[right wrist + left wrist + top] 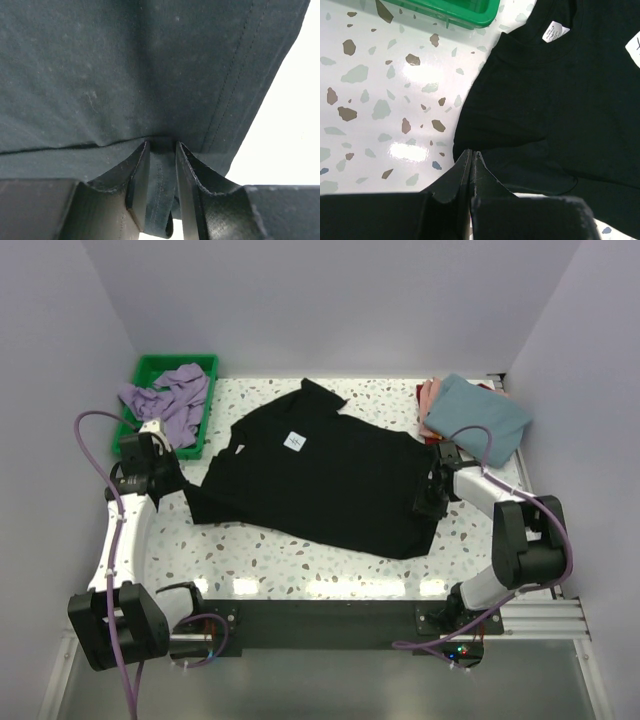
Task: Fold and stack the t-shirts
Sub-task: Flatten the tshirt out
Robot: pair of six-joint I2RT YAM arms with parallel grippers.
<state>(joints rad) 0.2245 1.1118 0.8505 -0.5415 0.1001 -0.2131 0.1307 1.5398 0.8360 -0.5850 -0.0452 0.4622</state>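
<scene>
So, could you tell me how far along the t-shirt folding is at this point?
Done: a teal-blue t-shirt lies folded on a stack at the far right. In hand: the black t-shirt is spread flat, the left gripper pinching its sleeve and the right gripper closing on its hem. Remaining: the lavender t-shirt, crumpled in the green tray.

The teal-blue t-shirt (480,415) hid all but a sliver of the pink t-shirt (429,397). Print on the white label (294,441) of the black t-shirt (330,485) was too small to read. My left wrist view cropped the green tray (465,12).
</scene>
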